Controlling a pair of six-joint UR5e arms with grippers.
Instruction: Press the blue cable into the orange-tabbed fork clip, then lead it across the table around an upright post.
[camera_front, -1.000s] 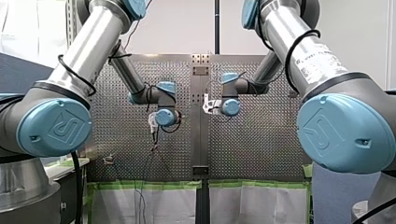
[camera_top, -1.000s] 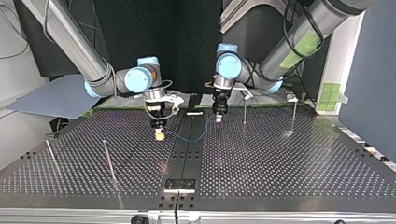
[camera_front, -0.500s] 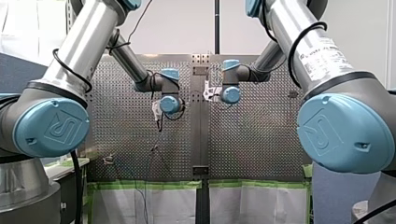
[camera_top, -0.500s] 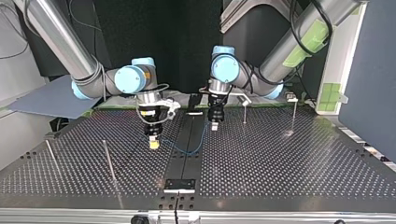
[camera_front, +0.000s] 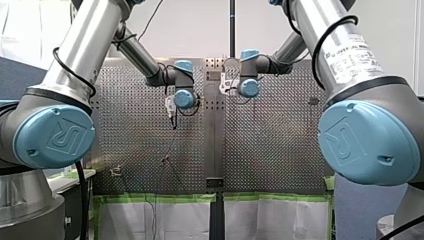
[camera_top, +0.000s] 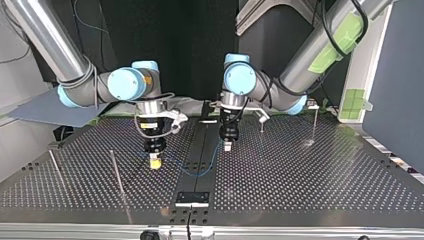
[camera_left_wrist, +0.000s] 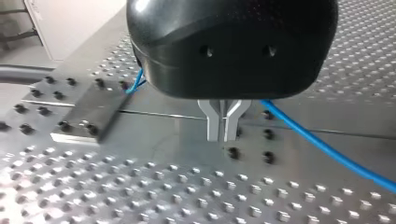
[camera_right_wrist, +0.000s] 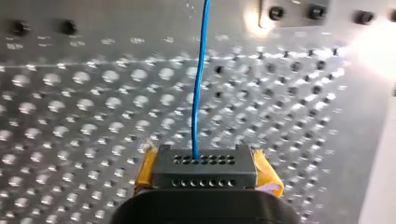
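Note:
The blue cable (camera_top: 200, 173) sags in a loop between both grippers above the perforated table (camera_top: 310, 195). My right gripper (camera_top: 155, 163), with yellow pads, is shut on the cable; in the right wrist view the cable (camera_right_wrist: 198, 93) comes out from between its pads (camera_right_wrist: 144, 172) and runs straight ahead of my right gripper (camera_right_wrist: 205, 161). My left gripper (camera_top: 228, 146) hangs at the centre strip, metal fingers pressed together (camera_left_wrist: 223, 133), with the cable (camera_left_wrist: 327, 149) passing behind them on both sides. No orange-tabbed clip can be made out.
Two upright posts (camera_top: 116, 172) (camera_top: 55, 167) stand at the top view's left, two more (camera_top: 261, 122) (camera_top: 315, 125) at its far right. A metal plate (camera_top: 192, 198) sits on the centre strip near the table's front edge. A small fixture (camera_front: 116, 171) shows low in the front view.
Both arms have carried the cable toward the top view's near edge, the right gripper also drifting to that view's left. The cable's loop has come along. Both grips are unchanged.

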